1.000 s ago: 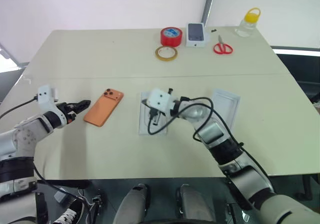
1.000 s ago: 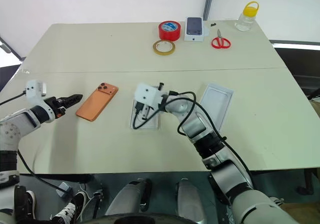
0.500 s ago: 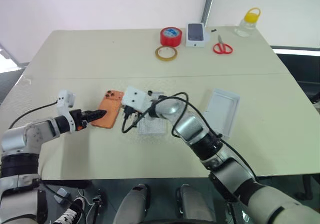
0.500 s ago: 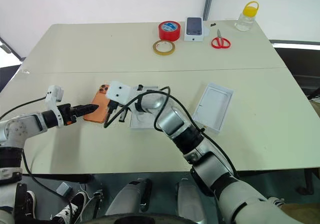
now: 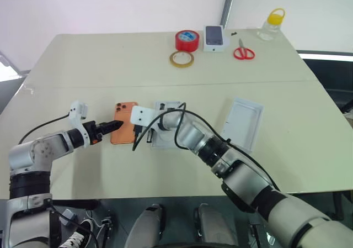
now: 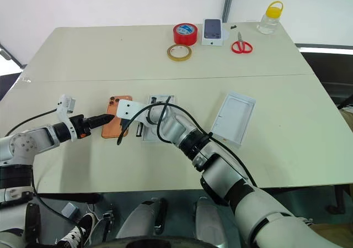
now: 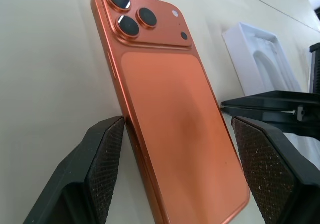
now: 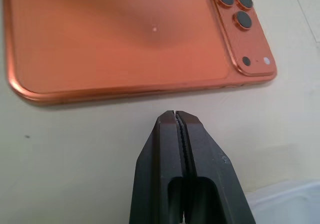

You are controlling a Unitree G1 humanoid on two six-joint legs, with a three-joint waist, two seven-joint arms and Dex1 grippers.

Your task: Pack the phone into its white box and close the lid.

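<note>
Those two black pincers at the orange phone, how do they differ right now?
The left end effector is open, its textured fingers straddling the flat orange phone lying face down on the beige table. The right end effector is shut, its tips pressed together and resting just short of the phone's long edge, gripping nothing. They approach from opposite sides. Both are black, two-fingered and low over the table.

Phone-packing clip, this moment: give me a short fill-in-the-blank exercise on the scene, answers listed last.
1. The phone lies on the table with its ____ side facing up.
2. The left gripper has its fingers ____, one at each long edge of the phone.
3. The right gripper has its fingers ____, beside the phone.
4. The roll of tape beside the scissors is ____.

Missing words: back (camera); open; shut; red
</note>
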